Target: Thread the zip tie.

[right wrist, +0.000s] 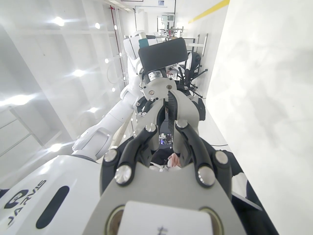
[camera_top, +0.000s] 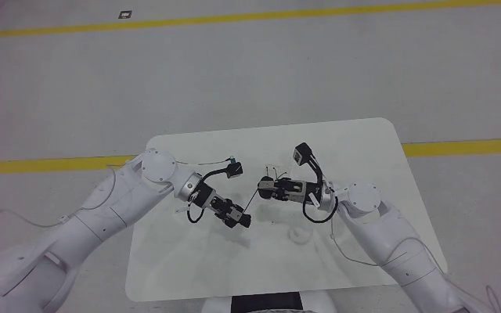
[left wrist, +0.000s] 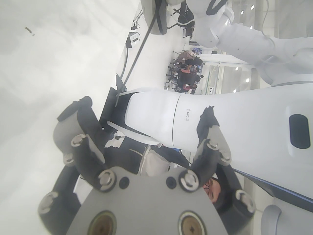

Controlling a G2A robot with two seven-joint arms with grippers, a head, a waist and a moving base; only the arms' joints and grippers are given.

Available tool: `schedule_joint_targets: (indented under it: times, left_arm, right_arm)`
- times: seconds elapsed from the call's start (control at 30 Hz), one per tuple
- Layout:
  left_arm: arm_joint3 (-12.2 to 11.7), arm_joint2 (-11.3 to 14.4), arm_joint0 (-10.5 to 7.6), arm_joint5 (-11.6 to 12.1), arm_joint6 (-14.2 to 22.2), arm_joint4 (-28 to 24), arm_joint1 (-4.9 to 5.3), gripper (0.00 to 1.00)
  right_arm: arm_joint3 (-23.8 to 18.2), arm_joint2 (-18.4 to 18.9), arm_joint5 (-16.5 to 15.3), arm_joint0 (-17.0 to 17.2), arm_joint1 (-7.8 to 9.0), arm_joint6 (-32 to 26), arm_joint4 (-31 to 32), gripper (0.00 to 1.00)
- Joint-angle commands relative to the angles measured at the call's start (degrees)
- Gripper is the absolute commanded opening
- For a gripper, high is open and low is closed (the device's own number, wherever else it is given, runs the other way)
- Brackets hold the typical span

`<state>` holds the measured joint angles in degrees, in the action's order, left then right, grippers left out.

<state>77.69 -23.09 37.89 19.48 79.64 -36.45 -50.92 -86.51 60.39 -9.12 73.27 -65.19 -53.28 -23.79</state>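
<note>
- Step in hand, judged: presenting the strap. The right gripper (right wrist: 168, 123) clamps the zip tie (right wrist: 171, 108); the left gripper (left wrist: 140, 111) is spread and empty.
- Next move probably calls for aligning the strap's free end inside the left gripper's opening.

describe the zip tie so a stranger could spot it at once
Over the white table, look to the middle where two grippers face each other. The zip tie is the thin black strip pinched in the right gripper, reaching toward the open left gripper. Unlike the arms' round cables, it is flat and ribbed.
</note>
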Motion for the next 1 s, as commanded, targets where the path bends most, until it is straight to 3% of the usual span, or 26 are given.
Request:
schedule_joint_targets:
  times: [0.0, 0.17, 0.33, 0.47, 0.67, 0.8, 0.97]
  left_arm:
    - [0.0, 0.0, 0.00, 0.0, 0.0, 0.0, 0.00, 1.00]
    - [0.0, 0.0, 0.00, 0.0, 0.0, 0.0, 0.00, 1.00]
    - [2.0, -2.4, 2.41, 0.0, -6.1, -0.1, 0.17, 1.00]
    - [3.4, -7.2, 6.30, 0.0, -10.9, 2.0, 0.68, 1.00]
    - [6.3, -14.4, 12.18, 0.0, -14.3, 3.3, 0.55, 1.00]
    - [7.4, -20.8, 16.81, 0.0, -15.4, 2.5, -0.52, 1.00]
    - [7.2, -26.6, 20.84, 0.0, -14.6, 2.6, -2.72, 1.00]
  right_arm:
    - [0.0, 0.0, 0.0, 0.0, 0.00, 0.0, 0.0, 0.00]
    - [0.0, 0.0, 0.0, 0.0, 0.00, 0.0, 0.0, 0.00]
    - [-0.2, 0.2, -0.9, 1.4, -0.15, 2.6, -1.9, 0.00]
    - [0.7, 1.8, -3.6, 2.7, -0.24, 4.0, -6.5, 0.00]
    - [1.7, 4.0, -6.7, 4.3, -0.55, 6.8, -13.9, 0.00]
    - [2.1, 4.7, -8.2, 5.1, -0.84, 10.1, -15.3, 0.00]
    - [2.1, 4.7, -7.9, 5.3, -1.07, 11.7, -15.3, 0.00]
